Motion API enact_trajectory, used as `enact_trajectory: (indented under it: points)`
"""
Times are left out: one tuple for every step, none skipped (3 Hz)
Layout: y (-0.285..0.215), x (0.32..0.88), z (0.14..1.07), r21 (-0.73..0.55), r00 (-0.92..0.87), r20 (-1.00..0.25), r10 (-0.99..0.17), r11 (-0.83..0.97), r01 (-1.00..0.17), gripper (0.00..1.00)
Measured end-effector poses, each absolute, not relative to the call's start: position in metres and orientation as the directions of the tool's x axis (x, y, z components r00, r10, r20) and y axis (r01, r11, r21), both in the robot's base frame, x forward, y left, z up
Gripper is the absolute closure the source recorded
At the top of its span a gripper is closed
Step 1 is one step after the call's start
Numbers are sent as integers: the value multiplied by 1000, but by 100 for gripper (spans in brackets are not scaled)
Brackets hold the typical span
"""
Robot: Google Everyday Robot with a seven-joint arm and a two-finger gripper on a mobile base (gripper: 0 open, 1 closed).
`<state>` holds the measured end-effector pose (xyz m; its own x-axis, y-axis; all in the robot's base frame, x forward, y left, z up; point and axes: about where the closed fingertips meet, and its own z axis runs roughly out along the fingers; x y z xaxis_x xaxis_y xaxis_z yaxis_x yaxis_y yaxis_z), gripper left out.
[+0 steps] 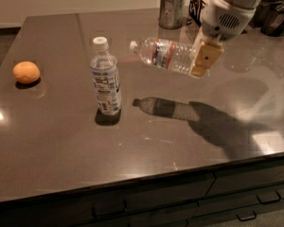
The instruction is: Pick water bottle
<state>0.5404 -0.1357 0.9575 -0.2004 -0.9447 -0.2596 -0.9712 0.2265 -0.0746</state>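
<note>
The water bottle [163, 55] is clear and ribbed, with a white cap and an orange-red label band. It hangs on its side in the air above the dark table [61, 150], cap pointing left, and casts a shadow below. My gripper [202, 56] comes down from the upper right and is shut on the bottle's base end. One tan finger [206, 58] shows in front of the bottle.
A second bottle [105, 77] with a blue-white label stands upright at left of centre. An orange [26, 72] lies at the far left. A metal cup [173, 9] and a dark box [197, 6] stand at the back edge. Drawers run below the table's front edge.
</note>
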Motion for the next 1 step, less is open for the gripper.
enact_trajectory:
  points:
    - [-132,548,968,-110,-188,-285,-940,227,-968,100]
